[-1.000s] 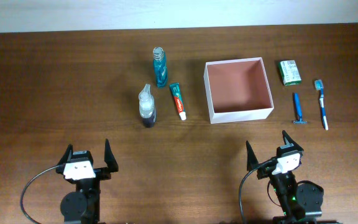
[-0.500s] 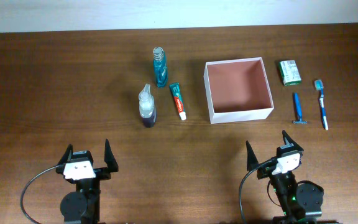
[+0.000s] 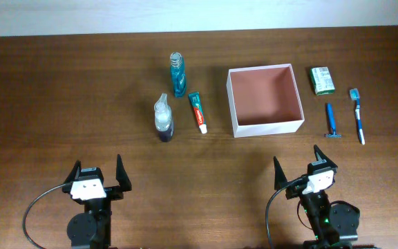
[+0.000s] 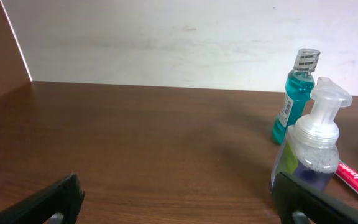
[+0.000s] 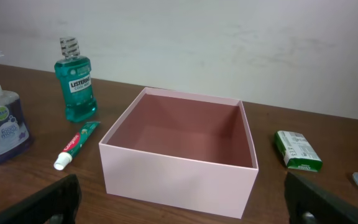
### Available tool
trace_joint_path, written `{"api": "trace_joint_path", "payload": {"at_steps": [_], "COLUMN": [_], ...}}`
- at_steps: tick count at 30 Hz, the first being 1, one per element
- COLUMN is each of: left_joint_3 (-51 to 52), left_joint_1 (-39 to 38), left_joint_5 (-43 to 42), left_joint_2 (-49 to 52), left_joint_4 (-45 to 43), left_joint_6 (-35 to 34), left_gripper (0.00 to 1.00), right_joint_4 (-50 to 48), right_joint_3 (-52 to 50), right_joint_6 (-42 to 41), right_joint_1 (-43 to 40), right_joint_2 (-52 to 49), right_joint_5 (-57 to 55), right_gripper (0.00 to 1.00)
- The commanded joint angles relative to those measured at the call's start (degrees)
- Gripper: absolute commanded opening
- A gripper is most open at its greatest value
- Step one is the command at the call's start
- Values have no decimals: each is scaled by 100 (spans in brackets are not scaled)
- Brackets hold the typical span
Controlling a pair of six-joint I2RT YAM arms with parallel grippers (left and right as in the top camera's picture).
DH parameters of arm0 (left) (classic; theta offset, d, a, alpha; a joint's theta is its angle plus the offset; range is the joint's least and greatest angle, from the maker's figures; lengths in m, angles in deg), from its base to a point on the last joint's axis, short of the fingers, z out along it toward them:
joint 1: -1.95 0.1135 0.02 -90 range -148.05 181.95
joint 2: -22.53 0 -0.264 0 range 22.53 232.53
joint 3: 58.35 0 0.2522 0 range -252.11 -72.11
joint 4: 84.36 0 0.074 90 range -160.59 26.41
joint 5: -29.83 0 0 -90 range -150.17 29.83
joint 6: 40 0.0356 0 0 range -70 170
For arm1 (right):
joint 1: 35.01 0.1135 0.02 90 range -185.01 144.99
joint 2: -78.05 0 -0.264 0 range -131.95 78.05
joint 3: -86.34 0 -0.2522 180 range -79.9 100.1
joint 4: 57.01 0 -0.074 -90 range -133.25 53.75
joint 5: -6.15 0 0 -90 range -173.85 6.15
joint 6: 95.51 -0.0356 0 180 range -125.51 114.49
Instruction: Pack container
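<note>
One brown table (image 3: 61,83) carries everything. On it the container (image 3: 269,128) sits flat, open side up, its reddish-brown floor in full view. Both arms are folded low, well apart from the container on its near side, wrists level and aimed at the far wall. The right tool (image 3: 299,169) stands straight before the container and the left tool (image 3: 99,167) far off to the container's left. Each tool is released, fingers spread wide and gripping nothing. Left of the container stand a soap pump (image 3: 163,119) and a mouthwash bottle (image 3: 177,75), with a toothpaste tube (image 3: 197,112) lying nearest its left wall. Right of the container lie a toothbrush (image 3: 358,114), a razor (image 3: 330,121) and a green packet (image 3: 322,80).
</note>
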Motion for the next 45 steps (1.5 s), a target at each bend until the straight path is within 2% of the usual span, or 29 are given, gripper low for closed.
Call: {"api": "trace_joint_path", "payload": {"at_steps": [1, 7, 10, 14, 18, 24, 30, 39, 43, 45], "left_joint_3": [11, 9, 9, -55, -586, -2218, -5036, -9112, -9890, -10109], "left_joint_1": [33, 35, 35, 35, 35, 35, 35, -111, -144, -181], "left_joint_5": [-17, -452, -798, -1213, -1659, -2566, -3436, -4739, -5582, -5563], "left_joint_2": [-48, -48, -48, -39, 210, 1453, 3515, 6684, 7534, 7827], "left_joint_4": [-22, -361, -918, -1567, -1366, -640, 1008, 4070, 4258, 4282], "left_joint_6": [2, -55, -472, -511, -498, 566, 1449, 1517, 1493, 1488], "left_gripper": [99, 99, 99, 99, 100, 99, 99, 99, 99, 99], "right_joint_4": [42, 42, 42, 42, 39, 39, 42, 39, 42, 39], "right_joint_3": [-24, -24, -24, -24, -24, -24, -24, -24, -24, -24], "right_joint_6": [-24, -24, -24, -24, -24, -24, -24, -24, -24, -24], "right_joint_1": [59, 59, 59, 59, 59, 59, 59, 59, 59, 59], "right_joint_2": [13, 13, 13, 13, 13, 13, 13, 13, 13, 13], "right_joint_5": [-50, -50, -50, -50, -50, -50, -50, -50, -50, -50], "right_gripper": [99, 99, 99, 99, 99, 99, 99, 99, 99, 99]}}
